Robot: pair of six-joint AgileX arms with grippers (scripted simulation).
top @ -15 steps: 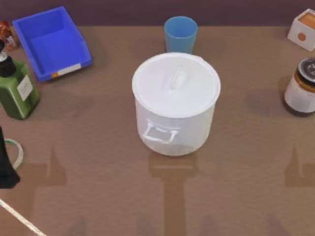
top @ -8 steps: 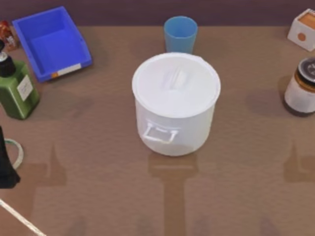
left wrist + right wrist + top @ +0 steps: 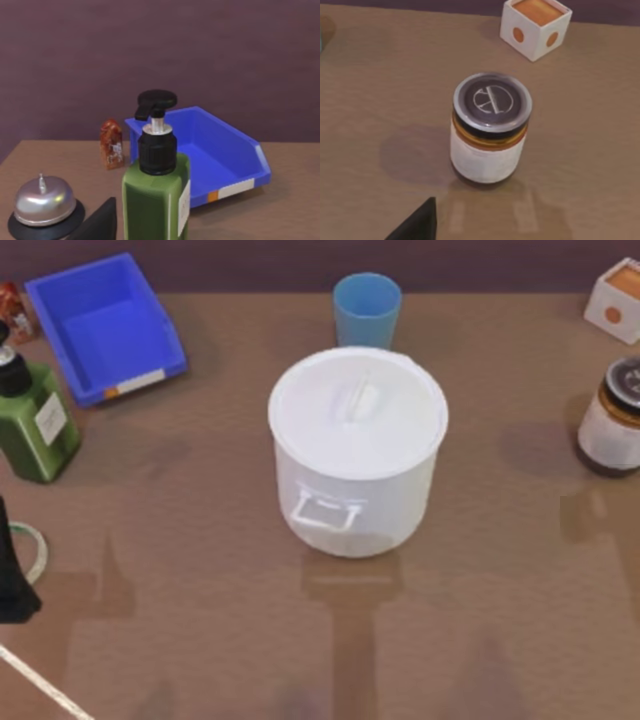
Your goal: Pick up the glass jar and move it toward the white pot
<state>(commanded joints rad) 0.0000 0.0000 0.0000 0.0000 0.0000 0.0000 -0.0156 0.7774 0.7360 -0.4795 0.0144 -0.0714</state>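
The jar (image 3: 612, 418) stands upright at the table's right edge, well apart from the central pot (image 3: 357, 450). The right gripper's finger state cannot be told. Best approach: descend centred, gripping below the lid.

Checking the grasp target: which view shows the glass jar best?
The right wrist view: the glass jar sits whole and upright, lid and label clear. The top view shows it cut off at the table's right edge; the left wrist view misses it.
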